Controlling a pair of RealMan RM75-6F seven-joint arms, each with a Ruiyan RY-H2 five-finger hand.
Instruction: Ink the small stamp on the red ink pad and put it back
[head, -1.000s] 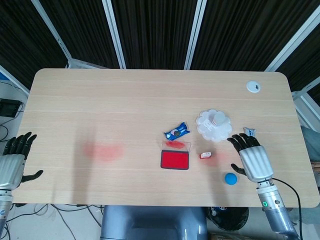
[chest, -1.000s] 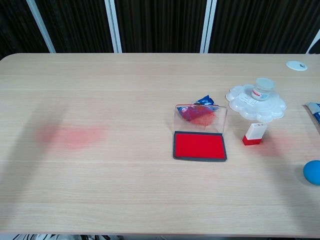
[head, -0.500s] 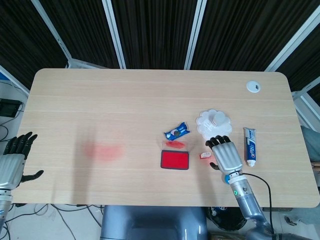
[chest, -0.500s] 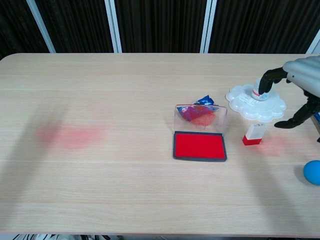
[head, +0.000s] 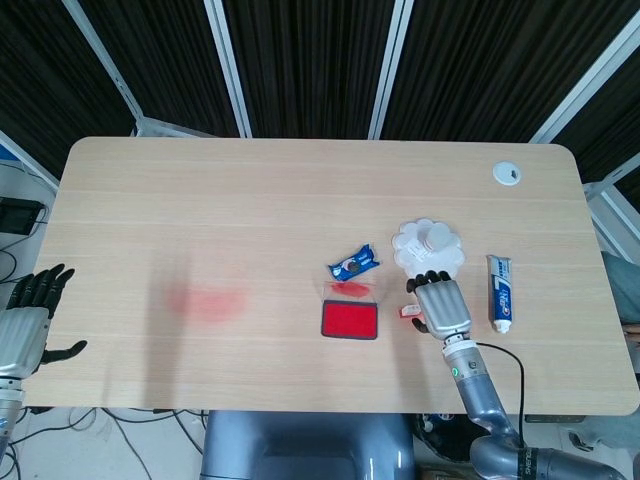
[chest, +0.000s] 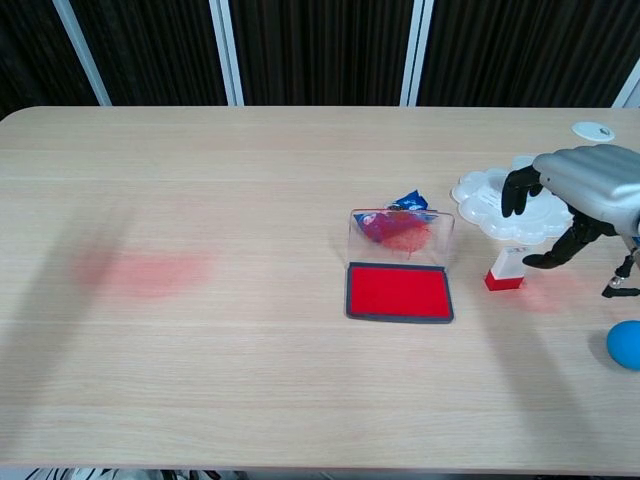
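The small stamp (chest: 505, 270), white with a red base, stands upright on the table right of the red ink pad (chest: 399, 292), whose clear lid is tipped open. In the head view the stamp (head: 408, 310) peeks out at the left edge of my right hand (head: 440, 305). That right hand (chest: 572, 195) hovers over and just right of the stamp, fingers spread and curved down, holding nothing. My left hand (head: 27, 318) rests open off the table's left front corner.
A white palette (chest: 485, 200) with a small jar lies behind the stamp. A blue snack wrapper (head: 352, 266) sits behind the pad. A toothpaste tube (head: 501, 290) and a blue ball (chest: 624, 345) lie to the right. A red stain (chest: 145, 272) marks the left side.
My right hand has moved left from the table's right front area to above the stamp, now covering the jar on the palette in the chest view. The left hand has stayed still.
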